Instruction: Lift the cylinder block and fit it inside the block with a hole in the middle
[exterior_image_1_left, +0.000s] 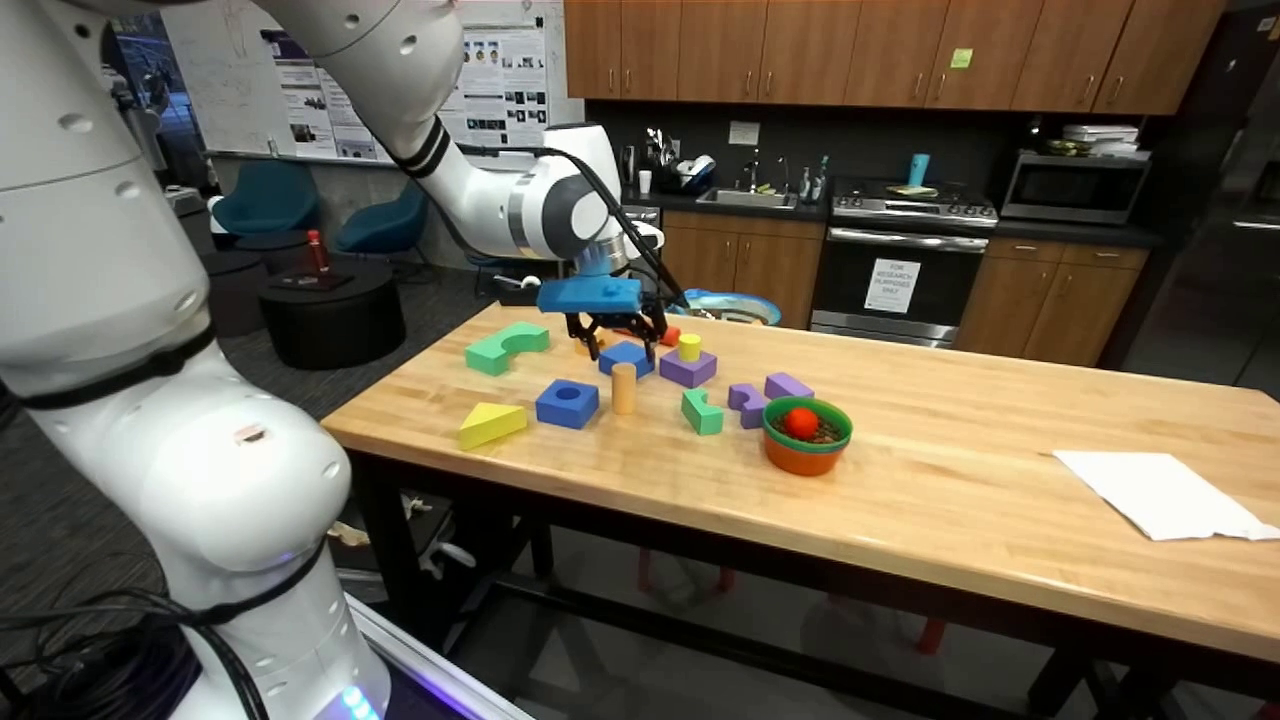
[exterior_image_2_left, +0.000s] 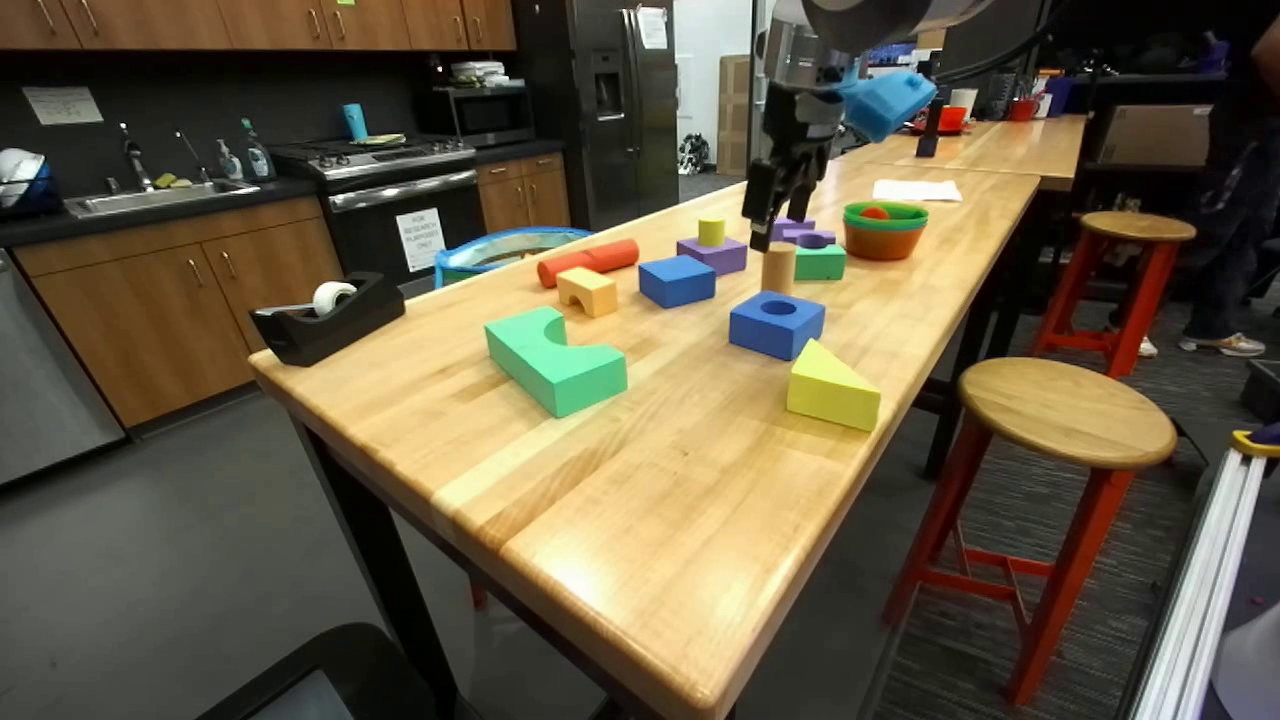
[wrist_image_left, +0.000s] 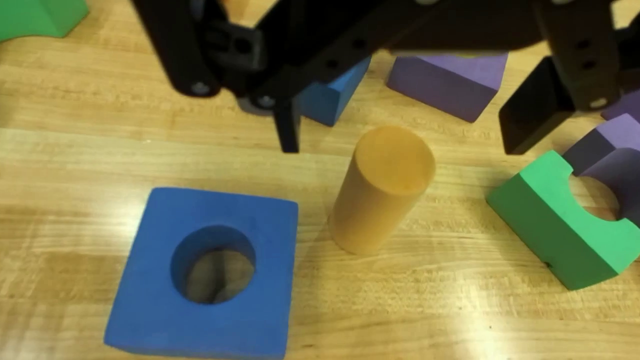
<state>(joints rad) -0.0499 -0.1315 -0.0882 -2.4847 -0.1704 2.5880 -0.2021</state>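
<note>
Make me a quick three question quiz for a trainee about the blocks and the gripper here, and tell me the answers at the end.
1. True or false: the orange-tan cylinder stands upright beside the blue block with a hole.
2. Pick one. In the wrist view the gripper is: A, shut on the orange-tan cylinder; B, shut on nothing; C, open.
3. What does the yellow cylinder sit on?

Key: 1, true; 2, C; 3, a purple block.

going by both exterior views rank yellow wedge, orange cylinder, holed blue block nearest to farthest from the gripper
1. Upright orange cylinder: close by the gripper
2. Holed blue block: beside the cylinder
3. Yellow wedge: beyond the holed block
</note>
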